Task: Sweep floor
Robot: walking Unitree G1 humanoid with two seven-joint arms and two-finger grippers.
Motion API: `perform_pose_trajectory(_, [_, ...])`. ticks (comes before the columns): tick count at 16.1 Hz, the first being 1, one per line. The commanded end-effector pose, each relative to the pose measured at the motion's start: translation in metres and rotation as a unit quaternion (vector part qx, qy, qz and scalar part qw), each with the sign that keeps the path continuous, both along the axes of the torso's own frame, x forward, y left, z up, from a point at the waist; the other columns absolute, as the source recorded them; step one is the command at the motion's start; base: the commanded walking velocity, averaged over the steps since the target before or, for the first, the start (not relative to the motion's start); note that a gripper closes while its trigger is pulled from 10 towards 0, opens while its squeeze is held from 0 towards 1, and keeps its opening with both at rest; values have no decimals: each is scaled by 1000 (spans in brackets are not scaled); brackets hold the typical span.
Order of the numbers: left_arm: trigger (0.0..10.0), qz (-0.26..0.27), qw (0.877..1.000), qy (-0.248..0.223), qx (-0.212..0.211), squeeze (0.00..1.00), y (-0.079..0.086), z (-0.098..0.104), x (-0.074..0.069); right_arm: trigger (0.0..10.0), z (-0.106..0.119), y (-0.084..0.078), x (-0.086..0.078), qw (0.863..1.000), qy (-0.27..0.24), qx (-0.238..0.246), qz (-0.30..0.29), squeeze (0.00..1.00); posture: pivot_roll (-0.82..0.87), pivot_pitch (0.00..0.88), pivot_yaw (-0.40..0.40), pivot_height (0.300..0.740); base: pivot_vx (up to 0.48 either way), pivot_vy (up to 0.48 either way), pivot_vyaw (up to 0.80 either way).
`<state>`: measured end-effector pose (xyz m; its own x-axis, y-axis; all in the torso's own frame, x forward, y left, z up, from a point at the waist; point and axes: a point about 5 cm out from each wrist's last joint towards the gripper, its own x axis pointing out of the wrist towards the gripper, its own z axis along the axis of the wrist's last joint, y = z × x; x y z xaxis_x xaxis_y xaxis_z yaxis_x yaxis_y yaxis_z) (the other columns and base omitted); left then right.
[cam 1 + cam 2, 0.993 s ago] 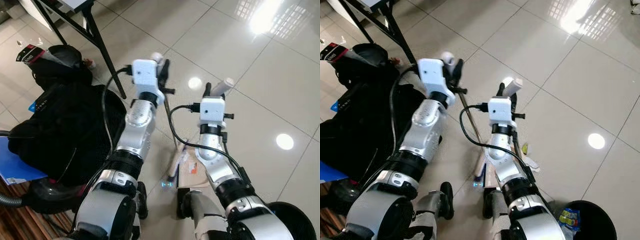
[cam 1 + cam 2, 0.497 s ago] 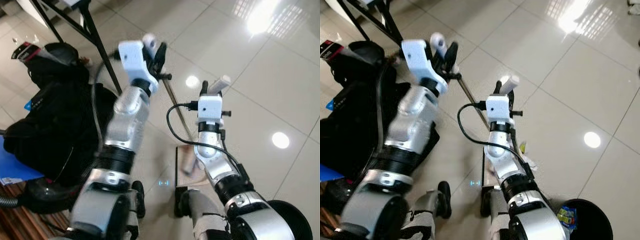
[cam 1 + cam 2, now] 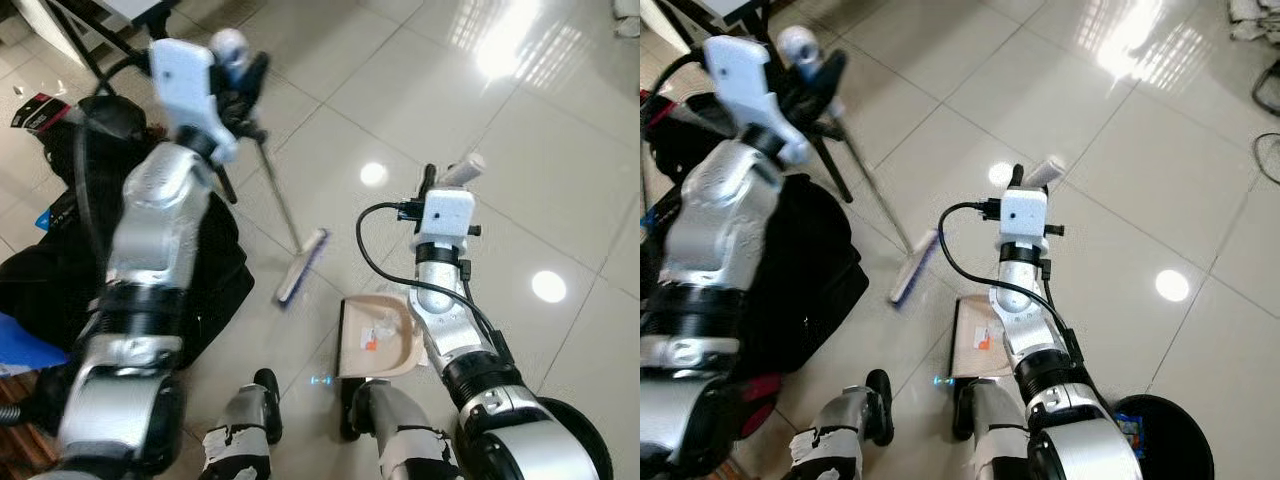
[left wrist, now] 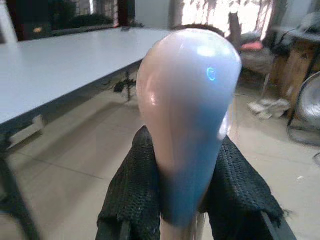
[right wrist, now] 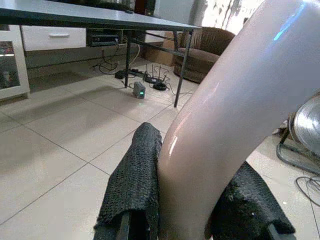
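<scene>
Glossy beige floor tiles (image 3: pixel 560 150) w/ bright light glare, and we're looking down from the head cam. Left gripper (image 3: pixel 238 72) is up high at upper left, jaws clamped on the rounded top of the broom handle (image 3: pixel 278 195); the thin shaft slants down to the broom head (image 3: pixel 302 266), which sits on the floor just left of the dustpan (image 3: pixel 378 337). Right gripper (image 3: pixel 447 178) is lower, mid-frame, jaws closed on the pale dustpan handle (image 3: pixel 466 168); the tan pan rests flat on the tile w/ scraps of paper litter inside, right in front of the robot's feet. Black bag (image 3: pixel 150 270) slumped on the left, black table leg (image 3: pixel 205 120) behind it, dark round bin (image 3: pixel 1165 440) at lower right.

Left wrist view: two black mesh-covered fingers (image 4: pixel 135 200) squeezing the pale bulbous handle end (image 4: pixel 187 120), blurred; white tabletop (image 4: pixel 60 70) and a fan (image 4: pixel 307 107) in the background.

Right wrist view: fingers (image 5: pixel 137 185) pinched round the curved pale handle (image 5: pixel 235 125); white tabletop (image 5: pixel 75 15) on black legs, cables on the floor, brown armchair (image 5: pixel 210 47) beyond.
</scene>
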<state>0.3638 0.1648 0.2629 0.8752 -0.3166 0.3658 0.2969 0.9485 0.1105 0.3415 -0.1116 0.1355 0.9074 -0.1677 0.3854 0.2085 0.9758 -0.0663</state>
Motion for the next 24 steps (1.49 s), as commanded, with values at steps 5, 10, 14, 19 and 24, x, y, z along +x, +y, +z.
perform_pose_trajectory(5, [10000, 60, 993, 84, 53, 0, 19, -61, -28, 10000, 43, -15, -4, 996, -52, 64, 27, 0, 107, 157, -40, 740, 0, 0, 0])
perform_pose_trajectory(10, [10000, 75, 984, 146, 64, 0, 14, -106, -70, 10000, 85, -30, -16, 993, -48, 92, 65, 0, 89, 135, -43, 740, 0, 0, 0])
perform_pose_trajectory(14, [10000, 67, 979, 178, 79, 0, 1, -120, -90, 10000, 106, -35, -32, 993, -5, 88, 84, 0, 63, 124, -45, 740, 0, 0, 0])
perform_pose_trajectory(19, [10000, 35, 980, 181, 78, 0, -19, -116, -96, 10000, 111, -44, -52, 994, 39, 81, 61, 0, 43, 119, -26, 740, 0, 0, 0])
perform_pose_trajectory(24, [10000, 30, 980, 178, 84, 0, -27, -113, -100, 10000, 105, -47, -59, 993, 52, 84, 63, 0, 87, 141, -52, 740, 0, 0, 0])
